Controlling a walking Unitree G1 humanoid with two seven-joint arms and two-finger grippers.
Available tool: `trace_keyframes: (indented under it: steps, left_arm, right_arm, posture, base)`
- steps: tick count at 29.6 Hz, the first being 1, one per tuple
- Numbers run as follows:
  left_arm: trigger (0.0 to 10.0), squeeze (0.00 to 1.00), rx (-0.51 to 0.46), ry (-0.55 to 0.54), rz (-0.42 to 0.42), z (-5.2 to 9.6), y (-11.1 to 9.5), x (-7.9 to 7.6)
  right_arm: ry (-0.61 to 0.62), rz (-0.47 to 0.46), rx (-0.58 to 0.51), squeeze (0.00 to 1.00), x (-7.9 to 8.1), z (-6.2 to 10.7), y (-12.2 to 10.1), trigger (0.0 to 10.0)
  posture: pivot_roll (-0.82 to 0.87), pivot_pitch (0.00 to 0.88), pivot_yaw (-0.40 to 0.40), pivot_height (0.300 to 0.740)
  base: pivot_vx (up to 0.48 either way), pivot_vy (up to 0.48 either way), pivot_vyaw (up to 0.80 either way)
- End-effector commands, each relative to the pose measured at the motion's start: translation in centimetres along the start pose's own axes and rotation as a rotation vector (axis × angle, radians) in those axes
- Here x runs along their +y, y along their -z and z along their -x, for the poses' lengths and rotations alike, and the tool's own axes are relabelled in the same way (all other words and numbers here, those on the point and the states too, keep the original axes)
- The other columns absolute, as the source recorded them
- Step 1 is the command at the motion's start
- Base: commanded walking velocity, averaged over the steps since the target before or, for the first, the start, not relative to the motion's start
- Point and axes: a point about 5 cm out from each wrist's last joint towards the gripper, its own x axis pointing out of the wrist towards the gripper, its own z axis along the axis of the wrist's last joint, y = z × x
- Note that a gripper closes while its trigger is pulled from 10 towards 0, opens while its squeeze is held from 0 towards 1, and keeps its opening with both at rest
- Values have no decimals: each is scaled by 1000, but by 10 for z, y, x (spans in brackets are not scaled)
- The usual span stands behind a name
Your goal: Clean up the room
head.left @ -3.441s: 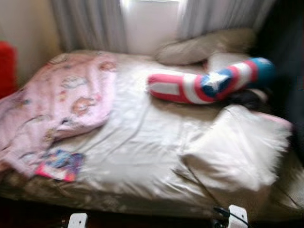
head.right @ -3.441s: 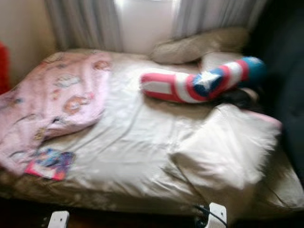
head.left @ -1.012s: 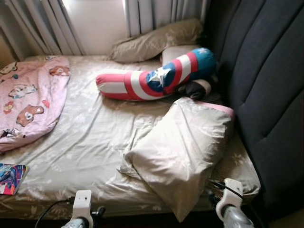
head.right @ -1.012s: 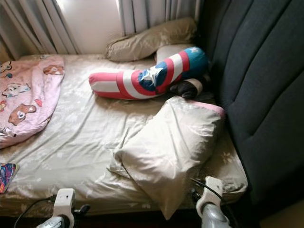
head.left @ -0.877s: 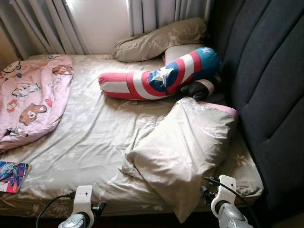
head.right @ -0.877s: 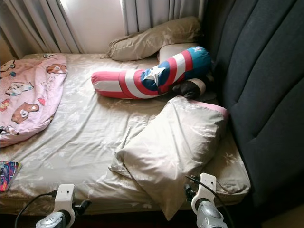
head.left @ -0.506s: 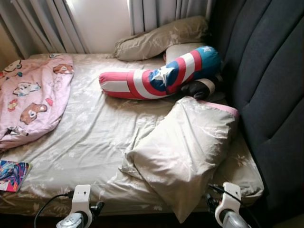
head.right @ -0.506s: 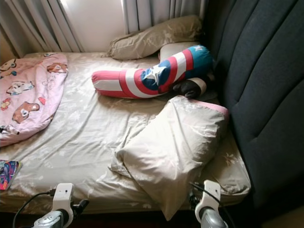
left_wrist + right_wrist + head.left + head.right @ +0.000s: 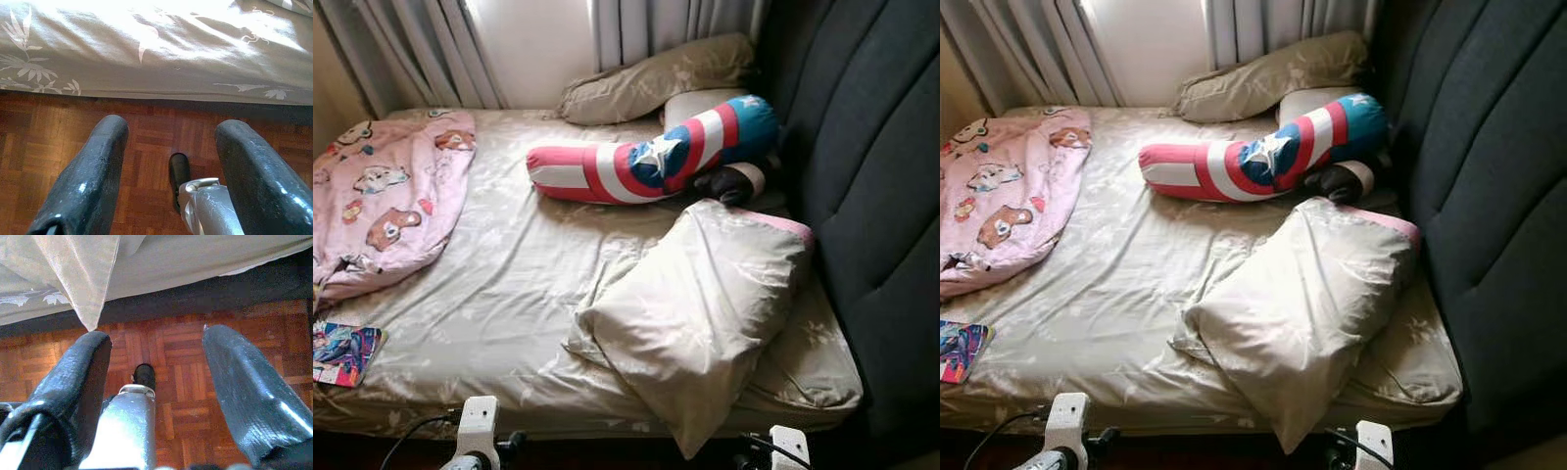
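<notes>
**The robot is standing at the messy bed with both arms down low**

The whole picture is sliding a little from a moment ago, so the camera is moving, not the things. More of the pink blanket and the comic book is showing now on the robot's left. The two wrists are sitting lower at the bottom edge than before. Nothing on the bed is changing place.

The bed (image 9: pixel 499 304) is wearing a tan sheet with pale leaves. I am counting three tan pillows. One big pillow (image 9: pixel 700 313) is lying crooked near the front, with its corner hanging over the bed's edge. A second pillow (image 9: pixel 656 80) is lying at the back by the grey curtains (image 9: pixel 411 54). A third, paler pillow (image 9: pixel 693 103) is peeking out behind the long toy cushion.

There is one long cushion (image 9: pixel 651 159) with red, white and blue stripes and a white star. It is lying across the bed, with its blue end near the dark headboard (image 9: pixel 871 176). A small dark and tan thing (image 9: pixel 732 183) is tucked just beside it; I cannot tell what it is.

One pink blanket (image 9: pixel 382 201) with cartoon animals is lying bunched on the robot's left. One bright comic book (image 9: pixel 344 352) is lying flat near the front edge, just beside the blanket.

The left gripper (image 9: pixel 171 147) is hanging over the wooden floor (image 9: pixel 44 147) by the bed, with its two fingers spread apart and holding nothing. The right gripper (image 9: pixel 156 357) is doing the same, spread wide and empty, just under the pillow's hanging corner.
</notes>
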Motion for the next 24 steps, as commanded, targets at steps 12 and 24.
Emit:
trace_keyframes:
  steps: [12, 24]
  left_arm:
    - [10000, 0, 13, -12, 9, 1, 4, 4]
    - [10000, 0, 17, -10, 9, 2, 6, 3]
  right_arm:
    - [-4, 9, 0, 0, 2, -1, -1, 10000]
    - [0, 10, 13, 0, 0, 1, 5, 10000]
  posture:
    - [1, 0, 3, 740]
    - [6, 0, -7, 740]
  base:
    - [0, 0, 0]
    - [0, 0, 0]
